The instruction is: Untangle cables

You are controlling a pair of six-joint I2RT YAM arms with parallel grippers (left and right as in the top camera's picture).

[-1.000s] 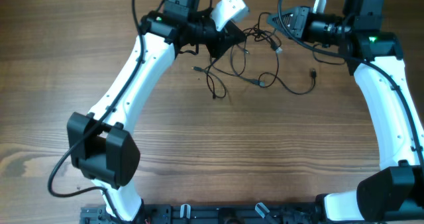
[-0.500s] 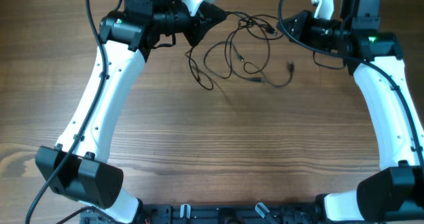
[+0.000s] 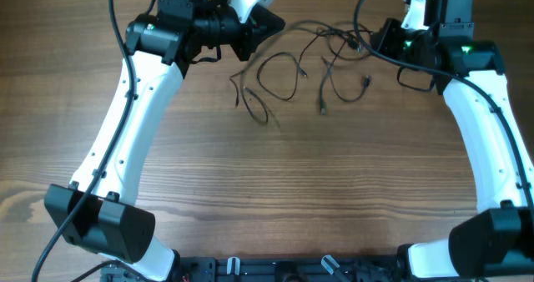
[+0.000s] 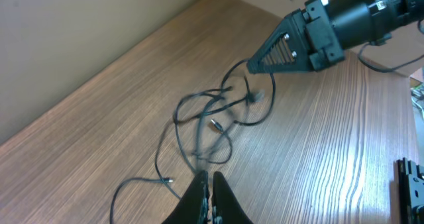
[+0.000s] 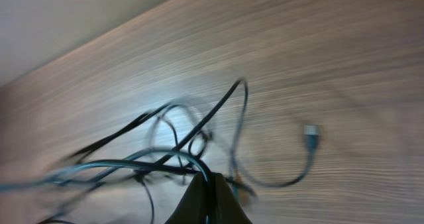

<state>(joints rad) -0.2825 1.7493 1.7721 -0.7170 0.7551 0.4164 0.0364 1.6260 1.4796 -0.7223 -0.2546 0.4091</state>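
The cables (image 3: 329, 36) are thin black wires, spread across the far middle of the table and held only by my right gripper, with loops and plug ends (image 3: 322, 108) hanging to the wood. My left gripper (image 3: 278, 22) is shut at the tangle's left end. In the left wrist view its fingertips (image 4: 209, 176) are shut on nothing, with the cables (image 4: 222, 101) beyond them. My right gripper (image 3: 377, 38) is shut at the right end. In its own view it (image 5: 211, 179) clamps a strand of the cables (image 5: 165, 164), and a plug (image 5: 311, 135) dangles to the right.
The right gripper (image 4: 285, 48) shows in the left wrist view just beyond the tangle. A thicker black arm cable (image 3: 360, 15) arcs beside the right wrist. The arm bases' rail (image 3: 275, 269) lines the near edge. The table's far edge (image 4: 132, 45) runs close behind the cables.
The left gripper swung left and toward the far edge, and the right gripper pulled right. The bundle has moved right with it, and its loops and plug ends have shifted on the wood.
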